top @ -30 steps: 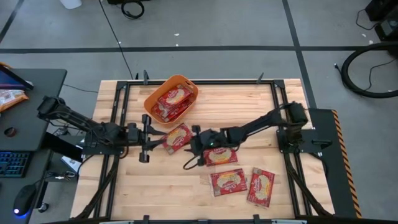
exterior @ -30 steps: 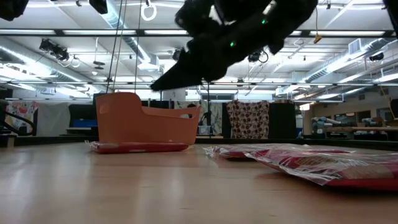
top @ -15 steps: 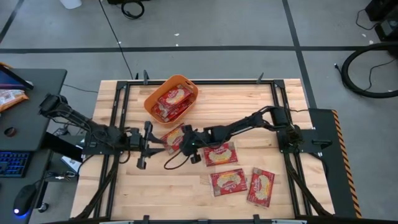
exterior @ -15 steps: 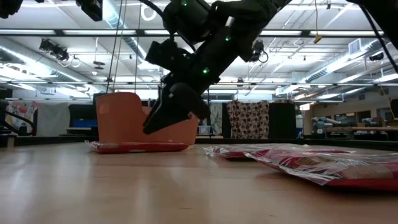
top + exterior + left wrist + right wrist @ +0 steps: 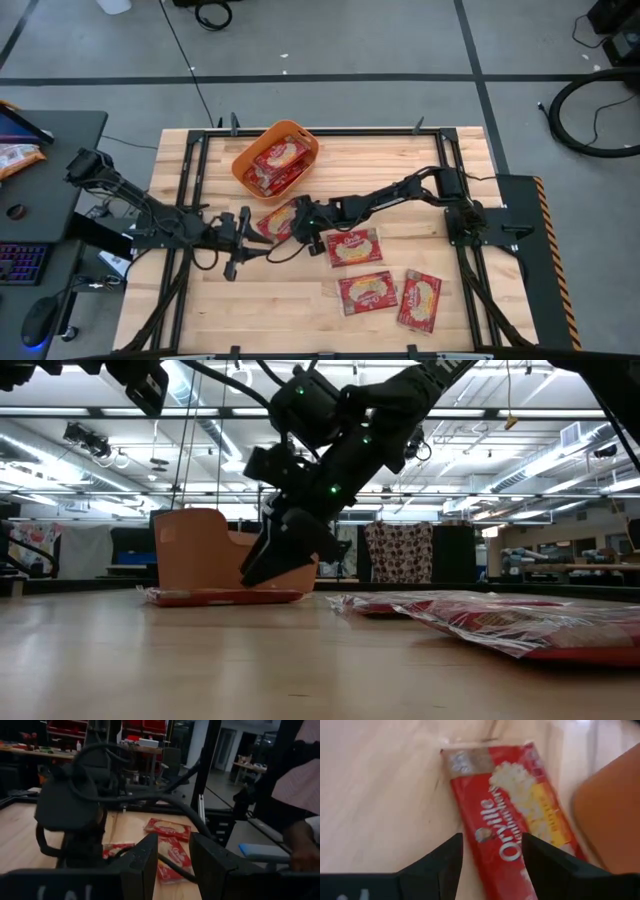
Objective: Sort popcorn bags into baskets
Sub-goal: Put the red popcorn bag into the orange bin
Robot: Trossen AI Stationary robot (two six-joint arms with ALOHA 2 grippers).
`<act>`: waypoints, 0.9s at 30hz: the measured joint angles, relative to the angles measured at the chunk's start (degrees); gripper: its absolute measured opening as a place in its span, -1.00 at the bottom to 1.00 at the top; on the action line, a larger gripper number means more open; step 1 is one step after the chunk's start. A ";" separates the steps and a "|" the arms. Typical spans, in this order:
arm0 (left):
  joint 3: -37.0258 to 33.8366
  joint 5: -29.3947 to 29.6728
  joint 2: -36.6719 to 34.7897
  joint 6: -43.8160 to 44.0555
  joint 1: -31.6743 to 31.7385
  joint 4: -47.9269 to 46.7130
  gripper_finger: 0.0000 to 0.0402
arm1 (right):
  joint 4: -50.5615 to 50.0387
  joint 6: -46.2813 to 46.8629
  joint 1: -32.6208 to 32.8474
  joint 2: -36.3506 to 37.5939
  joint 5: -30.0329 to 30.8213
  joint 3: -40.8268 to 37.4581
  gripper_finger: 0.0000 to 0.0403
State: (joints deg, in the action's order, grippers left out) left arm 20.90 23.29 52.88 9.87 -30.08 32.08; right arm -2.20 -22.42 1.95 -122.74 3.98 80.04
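Observation:
An orange basket (image 5: 277, 157) (image 5: 205, 550) (image 5: 612, 820) stands at the table's far middle with red popcorn bags inside. One popcorn bag (image 5: 278, 218) (image 5: 225, 597) (image 5: 517, 820) lies flat on the wood just in front of it. My right gripper (image 5: 300, 222) (image 5: 262, 572) (image 5: 490, 862) is open and tipped down close over this bag's right end, one finger over each side of it. My left gripper (image 5: 240, 243) (image 5: 172, 865) is open, level, just left of the same bag. Three more popcorn bags (image 5: 354, 246) (image 5: 367, 292) (image 5: 420, 300) lie flat to the right and near.
Black frame rails (image 5: 190, 200) run along the table's left and right sides. The right arm (image 5: 75, 805) fills much of the left wrist view. A desk with a keyboard (image 5: 20, 262) stands left of the table. A person's hand (image 5: 300, 840) shows beyond the table.
My right gripper has come down a little to just above the bag in front of the basket. My left gripper has shifted a little toward the near edge. The bags have stayed where they were.

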 joint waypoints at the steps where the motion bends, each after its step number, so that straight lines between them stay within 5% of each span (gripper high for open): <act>1: 0.01 0.16 0.00 -0.02 0.07 0.26 -0.42 | 0.00 0.46 -0.08 0.00 -0.06 -0.24 0.02; 19: 0.01 1.48 0.00 6.34 0.10 0.62 -0.42 | 13.24 -8.61 -0.66 0.02 -5.18 -6.82 -0.03; 27: 0.01 1.48 0.00 9.45 0.09 0.71 -0.42 | 10.07 -8.24 -4.22 0.04 -4.98 -7.33 -0.31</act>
State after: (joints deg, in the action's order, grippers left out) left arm 20.91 24.77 52.88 19.33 -29.99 32.79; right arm 7.87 -30.66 -2.27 -122.70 -1.00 72.71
